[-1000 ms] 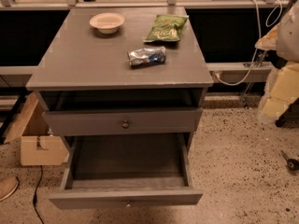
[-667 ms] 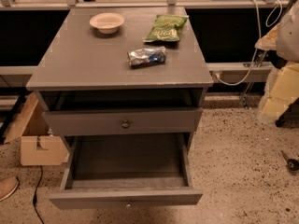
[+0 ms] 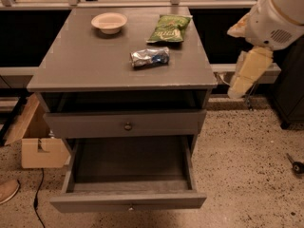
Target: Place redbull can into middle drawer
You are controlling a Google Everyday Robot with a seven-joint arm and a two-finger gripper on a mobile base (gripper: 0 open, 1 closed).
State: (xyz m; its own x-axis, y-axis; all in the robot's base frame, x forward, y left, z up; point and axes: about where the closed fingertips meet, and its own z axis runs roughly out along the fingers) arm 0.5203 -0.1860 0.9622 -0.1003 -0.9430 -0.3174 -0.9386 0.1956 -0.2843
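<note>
Well, the can [image 3: 150, 57] lies on its side on the cabinet top [image 3: 85, 65], right of centre and near the front edge, silver with blue patches and crinkled. Behind it sit a green chip bag [image 3: 168, 28] and, further left, a pale bowl [image 3: 109, 22]. The middle drawer [image 3: 95, 202] is pulled out below a shut drawer [image 3: 85, 124] with a dark knob. The gripper [image 3: 248, 74] hangs off to the right of the cabinet, well apart from the can (whether it is apart or together, I cannot tell). A cardboard box [image 3: 40, 151] stands on the floor at left.
</note>
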